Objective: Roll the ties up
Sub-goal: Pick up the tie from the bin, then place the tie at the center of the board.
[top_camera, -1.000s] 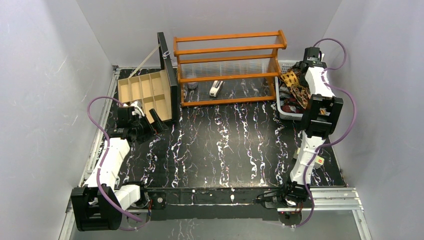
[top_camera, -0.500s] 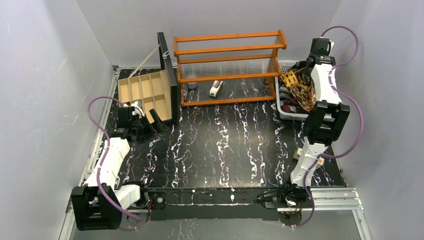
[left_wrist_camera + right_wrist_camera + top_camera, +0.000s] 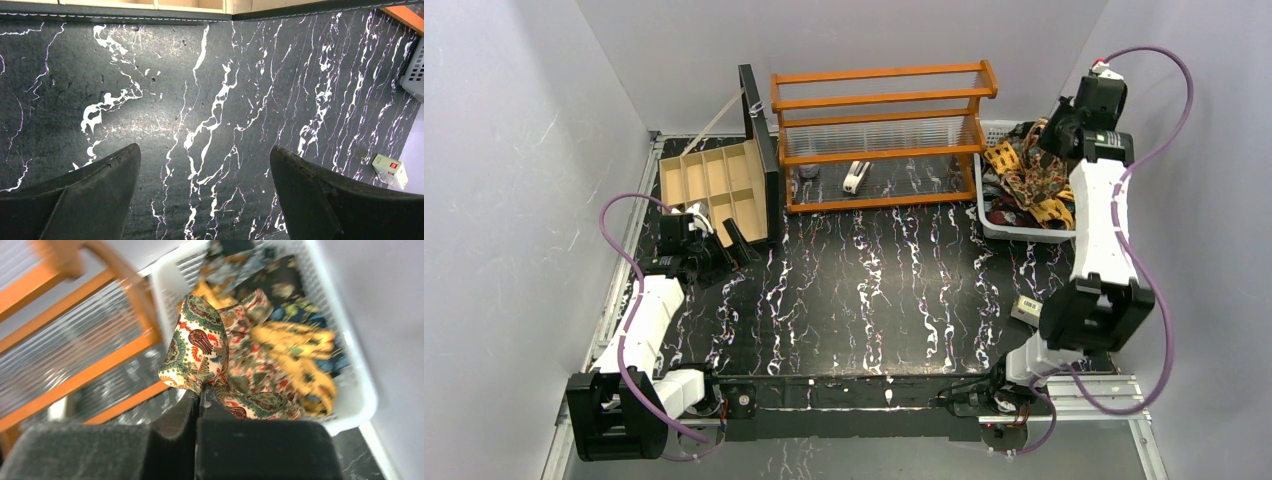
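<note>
At the upper right of the overhead view, the right gripper (image 3: 200, 396) has its two black fingers pressed together on a fold of a cream-and-red paisley fabric necktie with green-gold motifs (image 3: 197, 347). The pinched fold stands up above the fingertips. The rest of the tie trails down into a white plastic mesh basket (image 3: 984, 218), where it lies among yellow and dark ties (image 3: 295, 347). The basket sits just beside the right end of an orange wooden rack (image 3: 879, 100).

At the left of the overhead view, the left gripper (image 3: 205, 170) hangs over the black white-veined marble tabletop (image 3: 874, 290), jaws spread wide with nothing between them. A small white-and-red box (image 3: 390, 170) lies at the lower right of the left wrist view.
</note>
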Robot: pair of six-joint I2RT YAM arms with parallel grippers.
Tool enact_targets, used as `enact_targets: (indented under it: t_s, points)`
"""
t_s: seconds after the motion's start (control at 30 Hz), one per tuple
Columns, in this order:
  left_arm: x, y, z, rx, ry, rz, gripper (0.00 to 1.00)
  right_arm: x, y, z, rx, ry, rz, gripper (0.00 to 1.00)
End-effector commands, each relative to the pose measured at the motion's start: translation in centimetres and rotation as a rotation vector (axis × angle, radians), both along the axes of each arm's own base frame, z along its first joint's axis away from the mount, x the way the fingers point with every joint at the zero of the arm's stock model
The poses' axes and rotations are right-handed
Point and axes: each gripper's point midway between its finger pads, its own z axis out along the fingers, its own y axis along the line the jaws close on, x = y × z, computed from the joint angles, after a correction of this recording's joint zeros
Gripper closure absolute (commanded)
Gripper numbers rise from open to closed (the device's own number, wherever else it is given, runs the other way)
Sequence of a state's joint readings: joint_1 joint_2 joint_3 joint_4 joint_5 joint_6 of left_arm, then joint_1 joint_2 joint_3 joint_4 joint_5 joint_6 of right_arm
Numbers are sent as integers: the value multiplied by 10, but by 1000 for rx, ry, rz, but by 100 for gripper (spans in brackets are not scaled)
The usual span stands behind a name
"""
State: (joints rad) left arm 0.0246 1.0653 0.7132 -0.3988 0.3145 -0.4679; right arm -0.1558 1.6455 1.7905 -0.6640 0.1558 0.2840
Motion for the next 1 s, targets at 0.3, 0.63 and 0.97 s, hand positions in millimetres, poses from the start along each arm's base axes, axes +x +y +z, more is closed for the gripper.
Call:
enact_targets:
  t_s: [0.3, 0.63, 0.97]
  points:
    - [-12, -6, 0, -39, 8, -17, 2, -107, 160, 30, 420, -115, 649, 99]
    - [-14, -12, 0, -67, 0, -43, 2, -208, 315, -46, 501, 186, 1171, 99]
    - [-26, -16, -8, -88, 38, -57, 2, -227, 339, -111, 307, 325, 1159, 4]
